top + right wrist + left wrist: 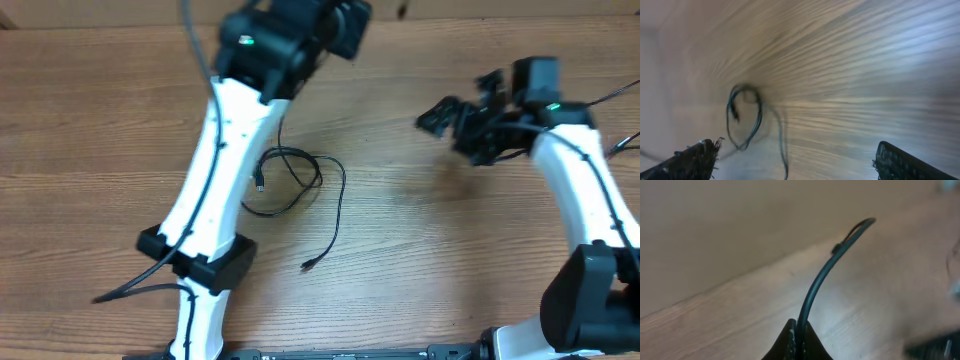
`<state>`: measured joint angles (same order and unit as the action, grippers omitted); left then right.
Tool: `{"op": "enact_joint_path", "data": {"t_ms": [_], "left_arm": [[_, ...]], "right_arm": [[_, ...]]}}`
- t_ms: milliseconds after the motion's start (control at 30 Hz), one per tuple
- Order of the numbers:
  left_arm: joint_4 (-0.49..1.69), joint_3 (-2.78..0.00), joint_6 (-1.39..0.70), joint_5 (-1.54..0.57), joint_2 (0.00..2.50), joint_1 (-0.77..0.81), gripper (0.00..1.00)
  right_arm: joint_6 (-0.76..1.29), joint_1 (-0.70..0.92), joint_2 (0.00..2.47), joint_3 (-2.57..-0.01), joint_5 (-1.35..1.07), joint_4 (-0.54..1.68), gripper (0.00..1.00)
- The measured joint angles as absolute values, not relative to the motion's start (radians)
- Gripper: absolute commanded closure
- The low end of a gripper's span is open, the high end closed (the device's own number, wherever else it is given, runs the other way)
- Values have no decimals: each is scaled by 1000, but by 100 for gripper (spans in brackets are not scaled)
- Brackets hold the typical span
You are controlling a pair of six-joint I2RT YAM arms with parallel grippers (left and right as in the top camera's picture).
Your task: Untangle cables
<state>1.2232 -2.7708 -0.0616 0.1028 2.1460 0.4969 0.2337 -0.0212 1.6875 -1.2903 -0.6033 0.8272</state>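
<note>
A: "Left end effector (797, 341) is being clamped on 1 cable (815, 287), probably for drawing it free."
B: "Tangled cables (300, 158) are being borne by the worktop (430, 240); right end effector (797, 150) is being held apart."

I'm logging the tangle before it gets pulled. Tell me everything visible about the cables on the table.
The cables are thin black wires lying on the wooden table in one loose, overlapping loop beside the left arm. One strand trails toward the near edge to a small plug; another runs up under that arm.
</note>
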Motion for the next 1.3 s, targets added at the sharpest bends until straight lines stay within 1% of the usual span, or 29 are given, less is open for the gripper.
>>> {"op": "enact_joint_path", "data": {"t_ms": [167, 367, 433, 567, 700, 900, 1233, 1300], "left_arm": [[1218, -2775, -152, 113, 2132, 425, 96], [1258, -2775, -221, 112, 2132, 364, 96], [1267, -2775, -235, 110, 2132, 356, 96], [1288, -2775, -264, 107, 2132, 337, 96], [1295, -2775, -282, 85, 2132, 325, 96], [1313, -2775, -289, 52, 2132, 323, 96], [1312, -2775, -290, 41, 2132, 323, 96], [1312, -2775, -290, 41, 2132, 323, 96]], "right_arm": [[168, 141, 1687, -1129, -729, 600, 0], [65, 346, 1687, -1015, -751, 310, 0], [35, 410, 1687, -995, -717, 245, 0], [-5, 538, 1687, -981, -543, 133, 0], [-20, 610, 1692, -979, -410, 41, 0], [-25, 678, 1735, -979, -338, 30, 0], [-25, 689, 1744, -975, -332, 37, 0], [-26, 689, 1750, -975, -332, 29, 11]]}}
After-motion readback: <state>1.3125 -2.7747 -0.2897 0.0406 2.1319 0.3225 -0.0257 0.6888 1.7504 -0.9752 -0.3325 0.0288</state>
